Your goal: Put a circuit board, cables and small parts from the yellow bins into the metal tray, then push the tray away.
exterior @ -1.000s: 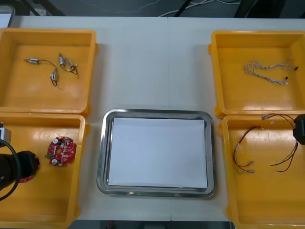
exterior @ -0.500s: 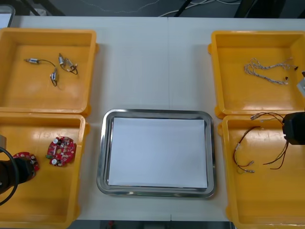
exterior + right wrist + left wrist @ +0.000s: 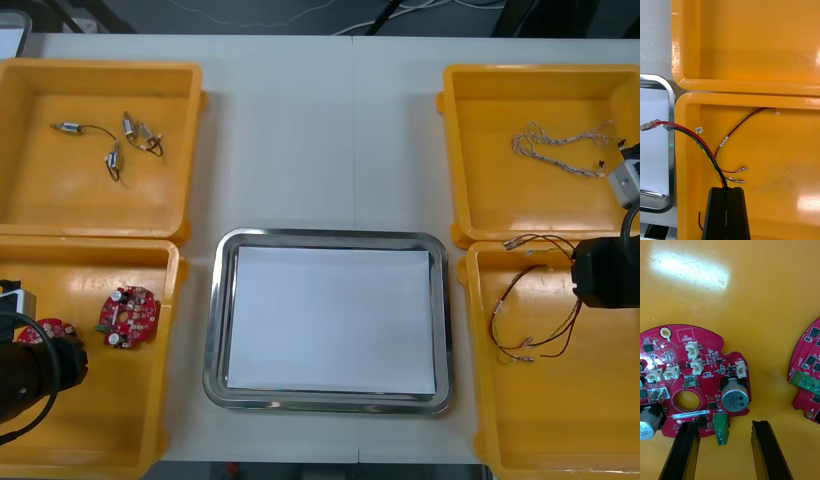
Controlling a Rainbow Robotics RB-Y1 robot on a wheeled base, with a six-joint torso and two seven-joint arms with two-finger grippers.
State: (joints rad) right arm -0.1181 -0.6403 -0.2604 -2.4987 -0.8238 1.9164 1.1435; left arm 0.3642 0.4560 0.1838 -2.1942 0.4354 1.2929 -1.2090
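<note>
**Left gripper** [image 3: 725,424]: the fingers are spread wide with nothing gripped between the pads. You sit low over the floor of the near left yellow bin [image 3: 165,400].
- A round red circuit board [image 3: 692,378] lies flat just ahead of your fingertips.
- Its green connector [image 3: 721,429] pokes into the gap between the fingers and touches neither.
- A second board [image 3: 808,382] lies beyond one finger, apart from the first.

**Right gripper** [image 3: 726,192]: the fingers are pressed together on a cable [image 3: 688,133] of red and black strands. You are over the near right bin [image 3: 687,157].
- From your fingertips the strands run off toward the bin's tray-side wall.
- They end in a clear-sleeved terminal [image 3: 649,125], out toward the metal tray [image 3: 672,112].
- A loose red cable [image 3: 747,120] lies on the bin floor ahead of your fingers. Its two metal ends [image 3: 740,170] lie close beside the fingertips.

**Tray:** it sits on the table between your two grippers and is white inside. It is nearer the right gripper's cable than the left gripper's board.
</note>
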